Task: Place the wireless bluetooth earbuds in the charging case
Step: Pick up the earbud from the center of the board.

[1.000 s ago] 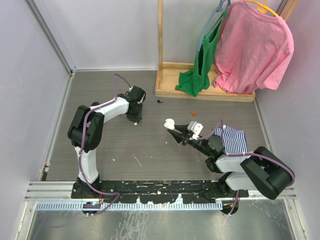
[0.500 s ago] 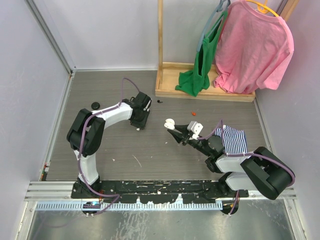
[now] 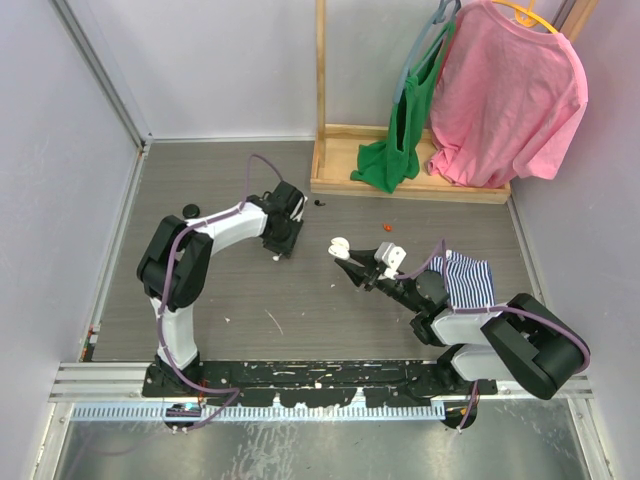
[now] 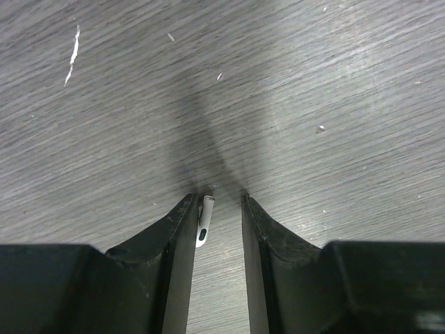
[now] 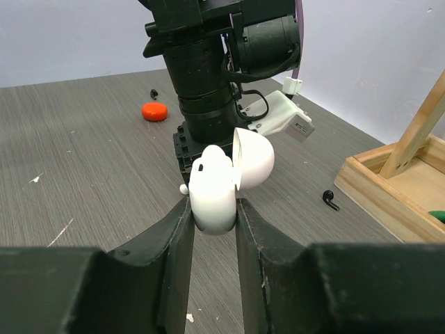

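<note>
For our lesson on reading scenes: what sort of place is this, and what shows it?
Probably a robot lab test cell: left arm and right arm bolted to one rail, plain walls fencing the grey table, staged props like the pink shirt on a wooden rack.

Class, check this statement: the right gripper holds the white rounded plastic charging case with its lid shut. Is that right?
Not quite. The right gripper does hold the white rounded plastic charging case, but its lid is open, not shut. The right wrist view shows it.
</note>
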{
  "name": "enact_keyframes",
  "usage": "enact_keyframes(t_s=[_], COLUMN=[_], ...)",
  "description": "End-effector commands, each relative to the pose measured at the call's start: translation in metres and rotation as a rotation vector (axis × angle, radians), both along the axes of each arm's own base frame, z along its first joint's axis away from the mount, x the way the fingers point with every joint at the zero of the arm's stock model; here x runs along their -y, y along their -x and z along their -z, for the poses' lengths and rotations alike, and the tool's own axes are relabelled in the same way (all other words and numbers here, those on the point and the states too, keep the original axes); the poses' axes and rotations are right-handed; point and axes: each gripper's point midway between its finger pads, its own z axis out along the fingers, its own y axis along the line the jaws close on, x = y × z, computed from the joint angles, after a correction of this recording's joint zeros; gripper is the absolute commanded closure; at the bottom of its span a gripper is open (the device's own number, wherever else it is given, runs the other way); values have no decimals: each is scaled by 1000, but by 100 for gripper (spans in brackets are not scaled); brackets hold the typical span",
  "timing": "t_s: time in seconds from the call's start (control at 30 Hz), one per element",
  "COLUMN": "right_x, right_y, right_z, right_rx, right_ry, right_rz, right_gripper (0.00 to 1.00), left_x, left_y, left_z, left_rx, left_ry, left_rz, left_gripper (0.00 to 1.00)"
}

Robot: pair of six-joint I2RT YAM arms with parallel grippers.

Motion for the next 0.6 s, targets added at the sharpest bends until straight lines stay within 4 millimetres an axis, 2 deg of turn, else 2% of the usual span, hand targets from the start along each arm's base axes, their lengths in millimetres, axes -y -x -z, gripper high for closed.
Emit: enact_keyframes(t_s=[0.0,0.33,0.57], right_x=[0,-1,-1], right_y=[-1,-1,0], right_z=[-24,-24,-24], right_rx=[72,70,71], right_ry=[-47,-46,-48], right_rz=[5,3,0], right_gripper=[93,93,93], left_x=[13,23,21], left_y=[-3,22,24], left_z=[-4,-3,-11], left_rx=[-9,-48,-36], left_ry=[40,51,48], left_rz=[54,141,136], left_gripper=[68,68,68])
